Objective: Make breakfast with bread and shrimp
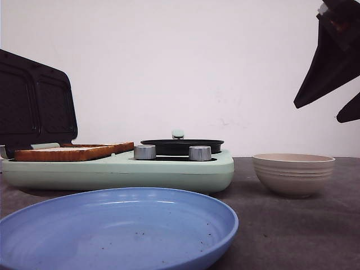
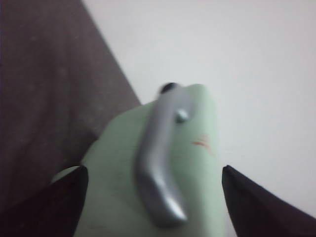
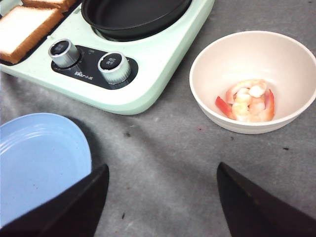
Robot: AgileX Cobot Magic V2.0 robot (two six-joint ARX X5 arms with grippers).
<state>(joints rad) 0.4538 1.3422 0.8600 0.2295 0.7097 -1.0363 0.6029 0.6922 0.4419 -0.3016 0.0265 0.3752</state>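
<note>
Over the grey table [image 3: 163,163], the right gripper [image 3: 163,197] is held wide open and empty — shrimp [image 3: 247,101] are seen in the cream bowl [image 1: 293,173] only from its wrist camera. Bread [image 1: 73,151] lies on the mint-green cooker's [image 1: 124,171] sandwich plate beside the black pan [image 1: 181,146]. A blue plate [image 1: 115,230] fills the front view's foreground. The left gripper [image 2: 153,197] is spread open around the lid's silver handle [image 2: 160,163] — gripping nothing.

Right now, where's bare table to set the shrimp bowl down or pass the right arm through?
Bare grey table lies between the blue plate, the green cooker and the shrimp bowl, under the open right fingers. Crowded toward the cooker: bread, knobs and black pan sit tight together.
</note>
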